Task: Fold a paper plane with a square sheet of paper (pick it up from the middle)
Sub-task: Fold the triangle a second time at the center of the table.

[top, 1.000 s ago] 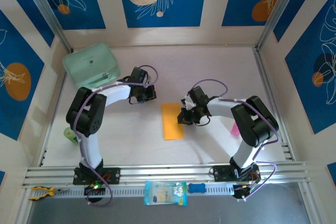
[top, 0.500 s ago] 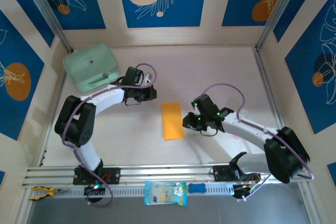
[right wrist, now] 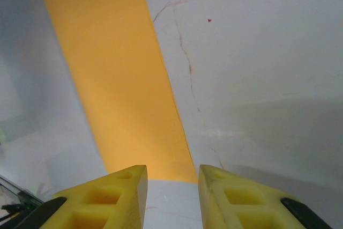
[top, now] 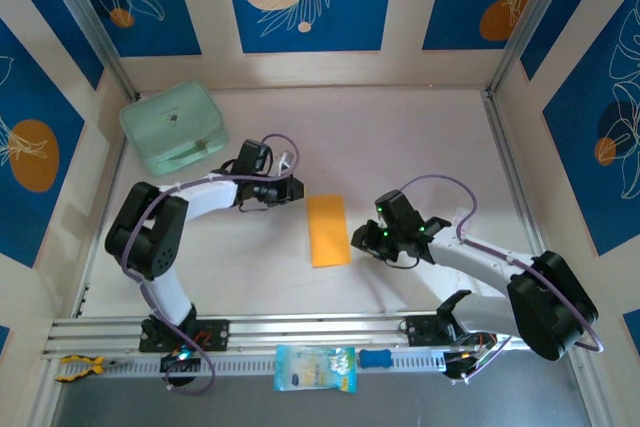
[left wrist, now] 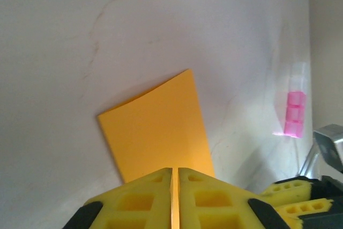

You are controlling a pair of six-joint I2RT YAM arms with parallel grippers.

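The paper [top: 328, 230] lies flat in the middle of the worktop [top: 400, 137], between the 2 arms. It shows as a narrow orange-yellow rectangle, its long sides running away from the arm bases. The left gripper [top: 290, 190] is raised, just beside the paper's far left corner, pointing toward it. In the left wrist view its 2 yellow fingers [left wrist: 134, 199] are closed together with only a thin slit between them. The paper [left wrist: 155, 127] spreads out beyond their tips, and its far edge bows a little. Whether the tips touch the sheet cannot be told. The right gripper [top: 360, 239] is at the paper's right long edge, near the corner closest to the bases. In the right wrist view the right gripper [right wrist: 169, 186] is open, a clear gap between its 2 yellow fingers [right wrist: 126, 189]. The paper [right wrist: 112, 79] stretches away ahead of them, and one of its short edges lies across the gap, with nothing clamped. A mint-green case [top: 172, 127] rests at the far left of the worktop, well apart from the sheet. A pale blue packet [top: 315, 368] lies at the front rail between the arm bases. A small pink piece [left wrist: 295, 113] shows on the worktop at the right of the left wrist view.
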